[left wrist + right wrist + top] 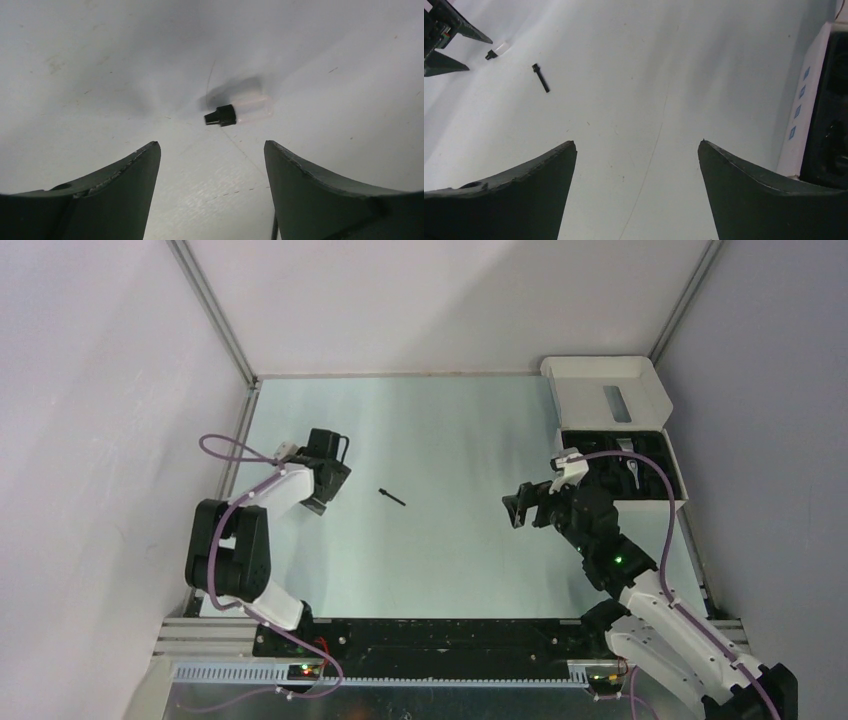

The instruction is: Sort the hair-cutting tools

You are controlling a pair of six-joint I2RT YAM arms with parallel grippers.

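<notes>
A thin black stick [392, 497] lies on the table between the arms; it also shows in the right wrist view [541, 78]. A short black cylinder with a clear end [220, 115] lies just ahead of my left gripper [212, 146], also visible in the right wrist view [494, 52]. My left gripper [335, 478] is open and empty, low over the table. My right gripper [514, 510] is open and empty [636, 145], right of centre, pointing left toward the stick. The trimmer body and the comb attachment cannot be made out.
The white box [612, 390] stands at the back right with its lid up and its black moulded insert [640, 465] behind my right arm; its side shows in the right wrist view [809, 100]. Metal frame posts and grey walls enclose the table.
</notes>
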